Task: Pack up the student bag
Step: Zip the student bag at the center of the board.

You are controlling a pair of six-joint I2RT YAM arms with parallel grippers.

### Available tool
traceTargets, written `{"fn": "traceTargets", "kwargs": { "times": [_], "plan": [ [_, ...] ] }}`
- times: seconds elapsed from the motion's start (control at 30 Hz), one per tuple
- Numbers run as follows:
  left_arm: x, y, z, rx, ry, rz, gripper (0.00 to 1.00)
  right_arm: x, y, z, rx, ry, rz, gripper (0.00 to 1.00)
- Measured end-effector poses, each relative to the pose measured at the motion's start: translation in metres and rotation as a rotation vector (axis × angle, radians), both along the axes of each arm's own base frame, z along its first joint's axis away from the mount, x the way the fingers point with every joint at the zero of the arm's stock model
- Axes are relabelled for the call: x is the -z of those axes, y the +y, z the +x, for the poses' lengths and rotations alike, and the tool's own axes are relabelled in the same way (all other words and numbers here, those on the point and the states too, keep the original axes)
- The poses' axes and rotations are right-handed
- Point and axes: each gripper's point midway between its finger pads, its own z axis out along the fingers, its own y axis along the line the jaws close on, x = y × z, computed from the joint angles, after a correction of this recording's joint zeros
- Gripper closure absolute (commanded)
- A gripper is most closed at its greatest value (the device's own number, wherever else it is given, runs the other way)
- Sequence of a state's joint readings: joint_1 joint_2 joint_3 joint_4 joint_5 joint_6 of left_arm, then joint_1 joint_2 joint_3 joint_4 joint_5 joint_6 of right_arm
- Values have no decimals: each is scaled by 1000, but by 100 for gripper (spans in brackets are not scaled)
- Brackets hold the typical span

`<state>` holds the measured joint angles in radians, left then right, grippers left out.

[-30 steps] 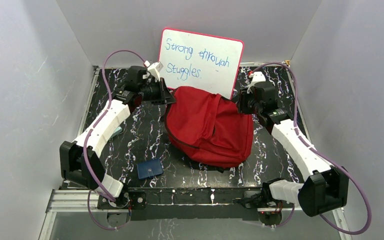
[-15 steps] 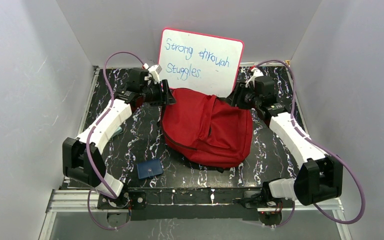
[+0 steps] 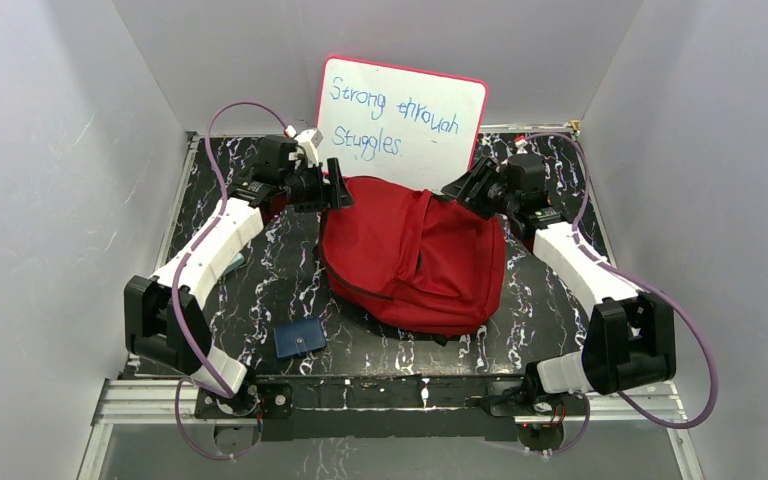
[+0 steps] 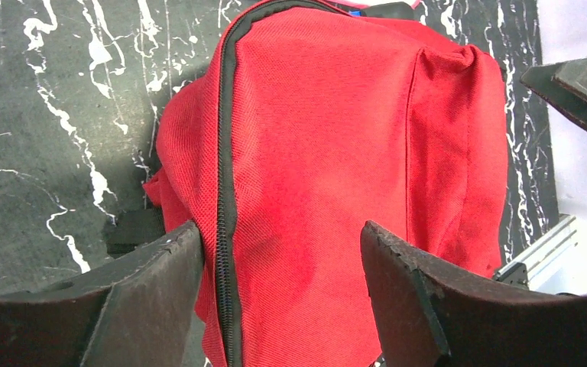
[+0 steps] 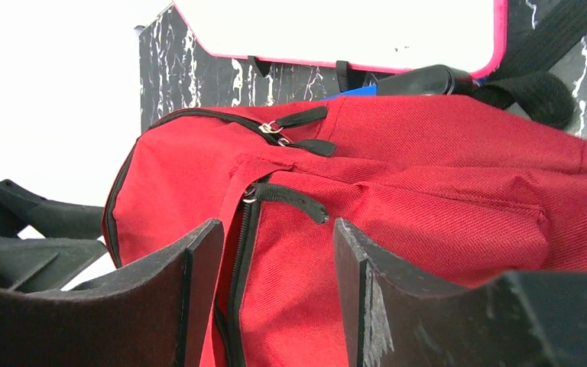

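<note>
The student bag, a red backpack with black zippers, lies slumped in the middle of the table with its top toward the back wall. My left gripper hovers at its back-left corner, and my right gripper hovers at its back-right corner. In the left wrist view the open left gripper straddles red fabric and a black zipper without pinching them. In the right wrist view the open right gripper stands over the bag, below a zipper pull.
A pink-edged whiteboard with handwriting leans on the back wall just behind the bag. A small dark blue flat case lies near the front edge, left of the bag. Grey walls close in on both sides.
Both grippers have opened and let go of the bag's top corners. The bag has sagged and shifted slightly left. The right wrist has swung in toward the whiteboard.
</note>
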<state>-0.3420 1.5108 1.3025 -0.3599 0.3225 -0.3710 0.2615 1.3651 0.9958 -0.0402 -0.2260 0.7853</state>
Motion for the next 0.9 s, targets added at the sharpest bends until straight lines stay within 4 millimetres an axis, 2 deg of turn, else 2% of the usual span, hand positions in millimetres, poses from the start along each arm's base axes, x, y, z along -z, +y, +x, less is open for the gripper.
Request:
{"fn": "traceTargets", "kwargs": {
  "times": [0.3,0.63,0.9],
  "plan": [
    [-4,17,4,-43,-51,80,28,29,2,-4,43,112,81,38],
    [-5,22,4,-52,-66,110,28,36,16,1,18,121,175,42],
    [-4,23,3,-52,-61,111,28,29,20,11,18,88,216,49]
  ]
}}
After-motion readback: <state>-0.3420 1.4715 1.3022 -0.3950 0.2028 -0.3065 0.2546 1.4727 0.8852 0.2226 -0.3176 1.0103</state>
